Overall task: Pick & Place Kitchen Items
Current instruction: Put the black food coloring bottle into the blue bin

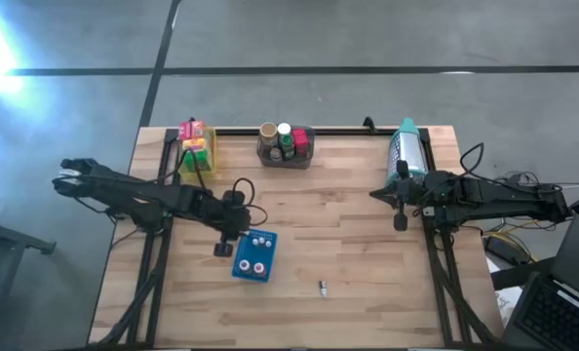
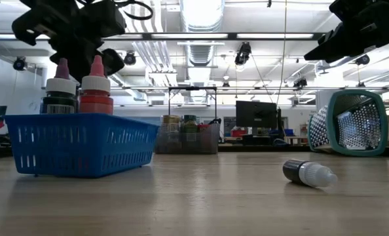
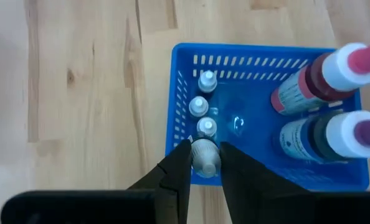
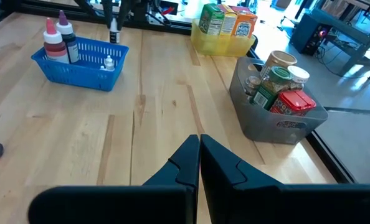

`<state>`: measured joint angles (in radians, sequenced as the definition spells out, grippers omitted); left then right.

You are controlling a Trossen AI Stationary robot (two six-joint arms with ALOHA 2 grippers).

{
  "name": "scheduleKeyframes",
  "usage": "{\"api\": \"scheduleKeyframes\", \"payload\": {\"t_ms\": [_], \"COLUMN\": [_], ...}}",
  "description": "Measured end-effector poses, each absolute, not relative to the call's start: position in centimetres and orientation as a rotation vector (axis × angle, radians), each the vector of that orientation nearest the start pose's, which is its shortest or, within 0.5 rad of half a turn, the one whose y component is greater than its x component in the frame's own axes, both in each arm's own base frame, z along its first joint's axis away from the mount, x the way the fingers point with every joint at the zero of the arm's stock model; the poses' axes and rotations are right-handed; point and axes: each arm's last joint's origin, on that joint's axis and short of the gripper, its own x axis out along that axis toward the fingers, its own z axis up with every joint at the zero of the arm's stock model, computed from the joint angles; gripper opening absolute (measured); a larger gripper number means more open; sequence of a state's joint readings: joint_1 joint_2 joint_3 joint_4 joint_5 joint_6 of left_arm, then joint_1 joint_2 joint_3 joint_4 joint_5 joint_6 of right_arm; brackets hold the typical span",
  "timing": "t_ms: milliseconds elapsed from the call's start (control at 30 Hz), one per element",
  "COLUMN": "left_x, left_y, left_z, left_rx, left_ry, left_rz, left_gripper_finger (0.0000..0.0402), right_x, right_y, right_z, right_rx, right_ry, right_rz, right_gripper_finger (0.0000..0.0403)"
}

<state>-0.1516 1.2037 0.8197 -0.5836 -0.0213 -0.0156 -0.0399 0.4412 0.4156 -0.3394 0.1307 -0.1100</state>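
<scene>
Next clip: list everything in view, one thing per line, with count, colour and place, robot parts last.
blue tray: one, blue, front left of centre on the table.
tall bottles: two, red and dark, standing at one end of the tray.
tiny bottles: four, white-grey, three in a row at the tray's other end, one held above the tray.
loose bottle: one, dark with pale cap, lying right of the tray.
yellow bin: one, back left, holding cartons.
grey bin: one, back centre, holding jars and cans.
teal-rimmed metal grater: one, on its side, back right.
table: one, light wood.
left gripper: over the tray, fingers around the nearest tiny bottle.
right gripper: above the table's right side, shut, empty.
</scene>
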Motion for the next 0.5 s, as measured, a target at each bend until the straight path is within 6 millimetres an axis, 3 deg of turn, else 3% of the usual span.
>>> {"api": "scheduleKeyframes", "payload": {"t_ms": [500], "left_x": [23.8], "left_y": [-3.6], "left_z": [21.2], "left_rx": [0.070], "left_ry": [1.054], "left_rz": [-0.108], "left_gripper_finger": [0.0078], "right_x": [11.8], "right_y": [-0.8], "right_z": [23.6], "right_rx": [-0.123], "right_ry": [0.374], "right_rz": [-0.149], "right_gripper_finger": [0.0008]}}
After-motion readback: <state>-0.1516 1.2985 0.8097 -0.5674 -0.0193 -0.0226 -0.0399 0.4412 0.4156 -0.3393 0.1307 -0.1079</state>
